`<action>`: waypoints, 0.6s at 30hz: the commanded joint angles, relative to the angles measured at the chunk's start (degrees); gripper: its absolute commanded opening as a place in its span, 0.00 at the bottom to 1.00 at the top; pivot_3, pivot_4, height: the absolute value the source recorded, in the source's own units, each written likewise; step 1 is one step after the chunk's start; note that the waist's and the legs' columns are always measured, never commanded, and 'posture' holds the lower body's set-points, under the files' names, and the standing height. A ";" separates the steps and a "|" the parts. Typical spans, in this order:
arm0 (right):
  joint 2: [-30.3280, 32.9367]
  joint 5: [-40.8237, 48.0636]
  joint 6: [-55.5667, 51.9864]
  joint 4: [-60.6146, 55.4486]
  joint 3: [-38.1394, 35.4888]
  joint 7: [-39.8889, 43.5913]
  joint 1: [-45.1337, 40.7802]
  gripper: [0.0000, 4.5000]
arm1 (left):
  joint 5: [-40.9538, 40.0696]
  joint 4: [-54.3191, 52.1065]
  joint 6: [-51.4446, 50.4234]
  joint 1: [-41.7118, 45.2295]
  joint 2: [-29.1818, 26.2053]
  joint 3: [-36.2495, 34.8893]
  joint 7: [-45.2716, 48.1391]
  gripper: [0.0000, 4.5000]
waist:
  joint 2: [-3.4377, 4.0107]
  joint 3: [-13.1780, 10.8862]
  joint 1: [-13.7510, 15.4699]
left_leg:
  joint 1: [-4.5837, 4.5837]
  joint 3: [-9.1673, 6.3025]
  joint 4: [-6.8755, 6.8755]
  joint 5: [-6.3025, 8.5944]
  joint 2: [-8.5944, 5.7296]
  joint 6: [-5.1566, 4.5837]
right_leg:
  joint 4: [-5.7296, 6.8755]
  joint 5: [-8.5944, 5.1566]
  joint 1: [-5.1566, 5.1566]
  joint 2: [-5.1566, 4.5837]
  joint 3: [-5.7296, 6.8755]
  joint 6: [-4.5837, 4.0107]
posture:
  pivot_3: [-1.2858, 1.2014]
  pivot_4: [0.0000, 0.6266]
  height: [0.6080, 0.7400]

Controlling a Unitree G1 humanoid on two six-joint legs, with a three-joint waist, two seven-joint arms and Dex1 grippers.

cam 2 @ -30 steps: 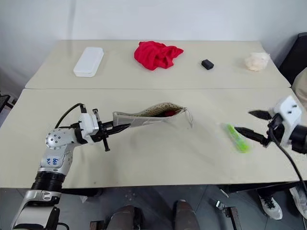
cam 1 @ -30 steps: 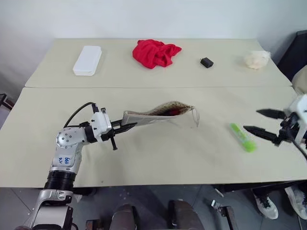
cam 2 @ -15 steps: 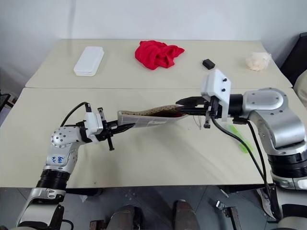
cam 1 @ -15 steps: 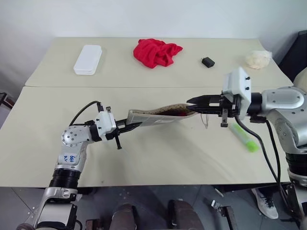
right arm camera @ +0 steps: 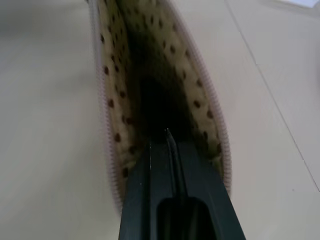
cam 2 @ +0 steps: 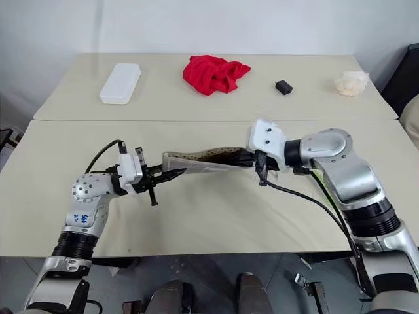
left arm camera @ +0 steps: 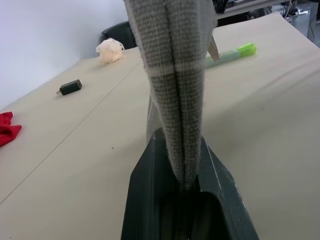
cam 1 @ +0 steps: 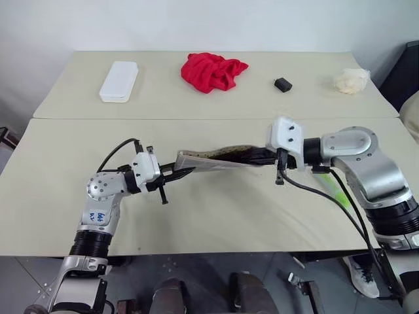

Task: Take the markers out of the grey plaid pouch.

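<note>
The grey plaid pouch hangs level just above the near table, with its open mouth toward my right arm. My left gripper is shut on the pouch's closed end. My right gripper is shut, and its fingers reach into the mouth between the beige dotted lining. I see nothing between them. A pale green marker lies on the table beyond the pouch, partly behind my right forearm. The red marker is hidden; the pouch's depth is dark.
On the far table lie a white plastic box, a red cloth, a small black block and a cream crumpled wad. A seam runs between the two tables.
My right arm has swung in from the table's right edge. Its gripper went from open to shut and pushed into the pouch's mouth. The left gripper keeps its hold in place.
</note>
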State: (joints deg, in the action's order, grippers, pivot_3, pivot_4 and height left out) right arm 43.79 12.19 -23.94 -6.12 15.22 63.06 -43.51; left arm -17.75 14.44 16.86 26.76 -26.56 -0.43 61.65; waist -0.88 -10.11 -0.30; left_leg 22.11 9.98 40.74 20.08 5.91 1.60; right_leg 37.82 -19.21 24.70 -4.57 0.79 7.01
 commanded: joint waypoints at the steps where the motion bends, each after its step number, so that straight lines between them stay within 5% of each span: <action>1: -1.82 -4.70 1.77 1.52 1.26 -2.36 -3.14 0.01 | -0.48 -0.61 0.68 0.95 0.39 0.01 0.03 0.00 | 0.00 0.00 -0.04 | 0.00 0.00 0.01 0.00 0.01 0.00 | 0.02 0.00 0.00 0.00 0.00 0.00 | 0.52 0.24 1.00; 5: -3.58 -5.71 -0.19 0.37 3.04 -1.36 -3.61 0.12 | -0.43 -0.38 0.91 1.18 0.57 0.10 0.02 0.00 | 0.00 0.00 -0.12 | 0.00 0.00 -0.02 0.00 0.01 0.00 | 0.01 0.00 0.02 0.00 0.00 0.00 | 0.52 0.24 1.00; 11: -4.01 -9.50 3.66 -1.70 5.26 -0.78 -2.54 0.55 | -0.44 -0.72 0.93 0.92 0.77 0.27 -0.05 0.00 | 0.00 0.00 -0.10 | 0.01 0.01 -0.02 0.00 0.00 0.00 | 0.00 0.00 0.01 0.00 0.01 0.00 | 0.52 0.24 1.00; 18: -4.13 -19.79 4.21 -0.34 10.31 -2.82 -3.49 0.55 | -0.58 -0.98 0.66 0.79 1.05 0.41 0.05 0.00 | 0.00 0.00 -0.33 | 0.00 0.01 -0.02 0.00 0.01 0.00 | 0.01 0.00 0.02 0.00 0.01 0.00 | 0.52 0.24 1.00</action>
State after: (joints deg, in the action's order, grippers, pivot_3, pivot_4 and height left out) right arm 39.63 -5.06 -19.99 -6.34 24.80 60.75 -46.56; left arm -17.59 14.70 16.87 26.77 -25.68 0.30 61.61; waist -0.88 -10.11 -0.63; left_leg 22.11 9.99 40.72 20.07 5.92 1.61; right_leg 37.83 -19.21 24.72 -4.56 0.80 7.01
